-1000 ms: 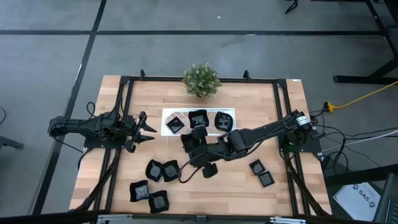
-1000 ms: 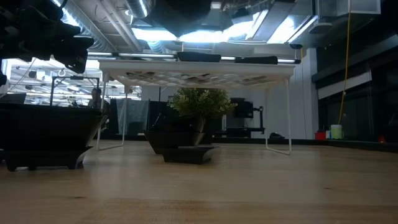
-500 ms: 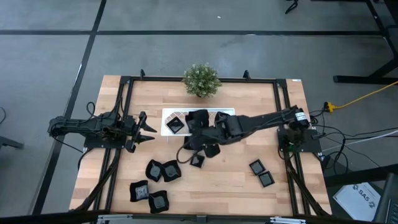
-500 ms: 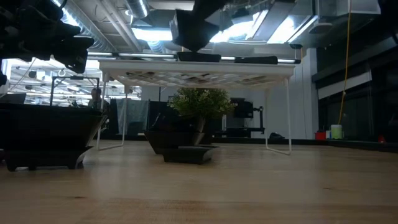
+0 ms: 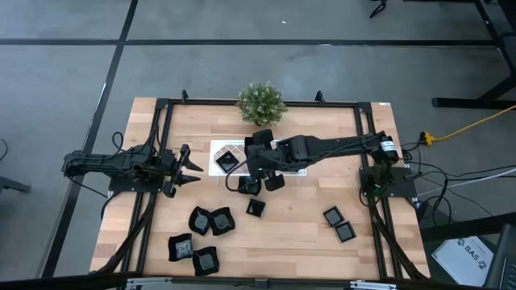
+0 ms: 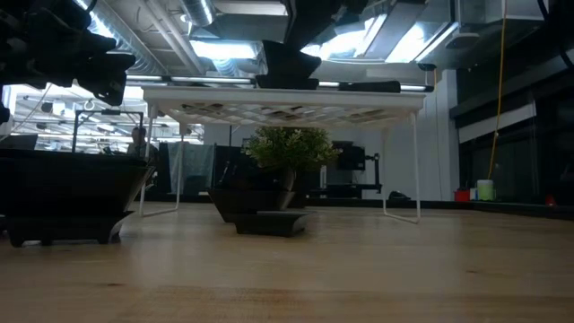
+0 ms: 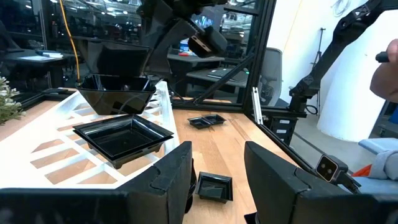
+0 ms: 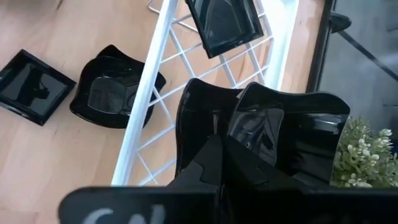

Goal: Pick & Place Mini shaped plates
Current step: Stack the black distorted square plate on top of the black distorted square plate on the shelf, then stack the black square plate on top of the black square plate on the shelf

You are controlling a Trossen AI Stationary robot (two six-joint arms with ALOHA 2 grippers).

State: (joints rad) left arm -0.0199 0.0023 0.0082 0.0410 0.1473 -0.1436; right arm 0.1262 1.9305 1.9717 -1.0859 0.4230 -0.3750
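My right gripper reaches over the middle of the long white tray and is shut on one black mini plate, also seen in the low view. A second plate lies flat on the tray's left end. Another dark plate shows right beside the held one. Several more plates lie flat on the table. My left gripper waits open to the left of the tray. My right gripper pinches the plate by its rim between the two fingers, coming slantwise from above and the table's right. The plate hangs tilted, close over the tray top. Whether its base touches the lattice I cannot tell.
A small potted plant stands just beyond the tray at the far edge. The tray stands raised on thin white legs. Two plates lie on the table right in front of the tray. A black frame runs around the table.
My right gripper has moved from the table's middle toward the far edge and up over the white tray, carrying the plate with it, still shut on it. In the low view the plate has come down close to the tray top.
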